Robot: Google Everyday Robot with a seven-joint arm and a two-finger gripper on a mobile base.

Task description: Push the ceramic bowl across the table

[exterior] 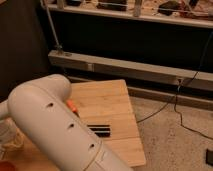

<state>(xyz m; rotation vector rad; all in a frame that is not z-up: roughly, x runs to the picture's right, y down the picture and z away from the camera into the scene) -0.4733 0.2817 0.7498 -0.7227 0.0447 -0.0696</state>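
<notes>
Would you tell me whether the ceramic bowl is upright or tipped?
Cannot tell: the arm hides much of the table; the gripper is out of view.

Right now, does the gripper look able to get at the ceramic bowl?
Hard to say. The gripper is out of view, and the white arm covers much of the table. An orange-red sliver, black strips and a round red thing, perhaps the ceramic bowl, show.
</notes>
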